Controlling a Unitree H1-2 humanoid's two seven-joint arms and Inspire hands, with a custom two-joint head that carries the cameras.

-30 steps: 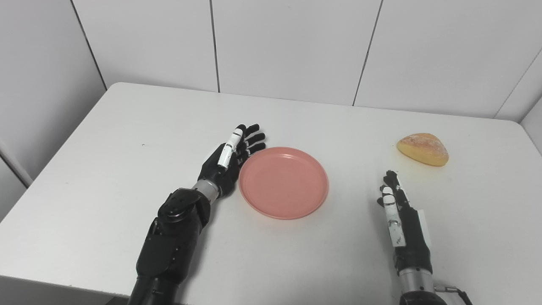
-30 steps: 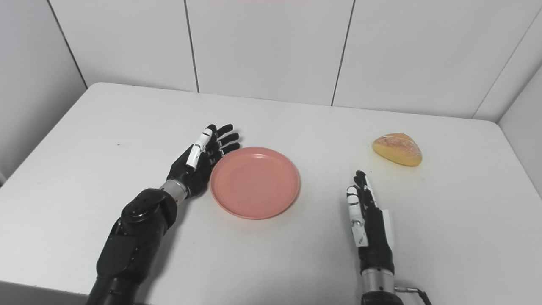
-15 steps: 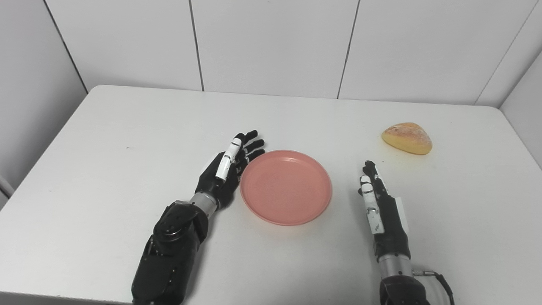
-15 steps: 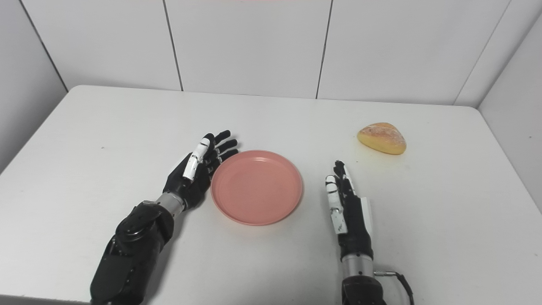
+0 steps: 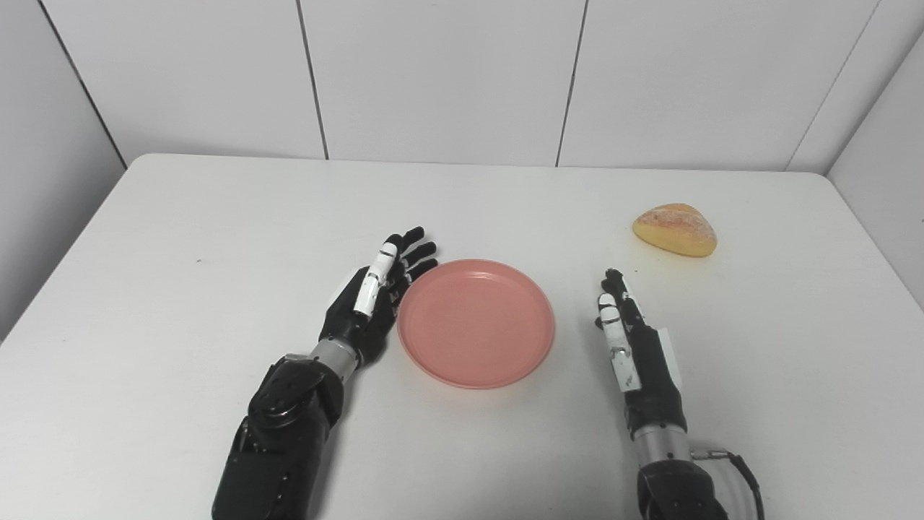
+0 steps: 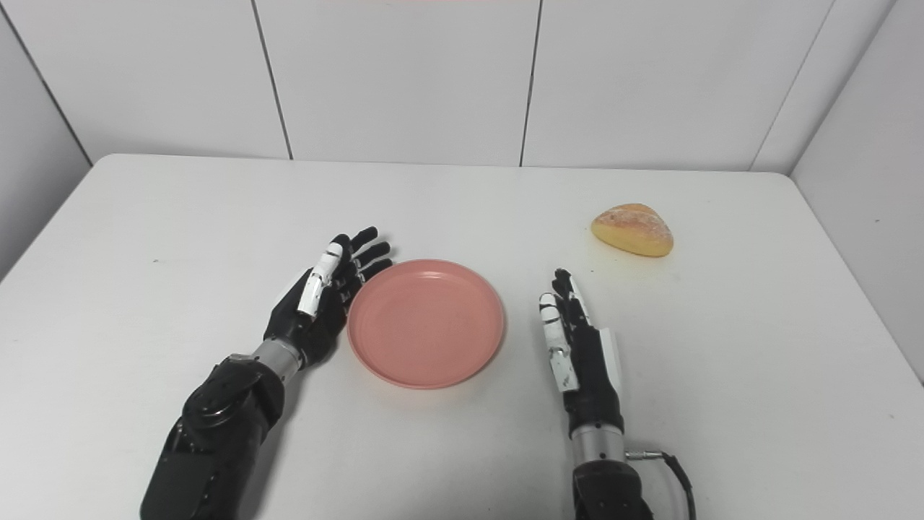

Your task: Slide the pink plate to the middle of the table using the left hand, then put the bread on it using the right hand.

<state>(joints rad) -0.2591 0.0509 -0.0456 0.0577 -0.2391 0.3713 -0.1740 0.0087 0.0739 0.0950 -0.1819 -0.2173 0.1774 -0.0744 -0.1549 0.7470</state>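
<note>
Looking down, you see pink plate [image 5: 476, 323] near middle of white table [image 5: 180, 310], nothing on it. Left hand [image 5: 369, 300] spread, fingers against plate's left rim. Right hand [image 5: 635, 343] flat, fingers extended, holding nothing. Bread roll [image 5: 675, 230] far right. White panelled walls [image 5: 433, 72] behind.

bright, even light, prob. overhead | soft faint shadows under pink plate [image 5: 476, 323] | sharp, no glare
</note>
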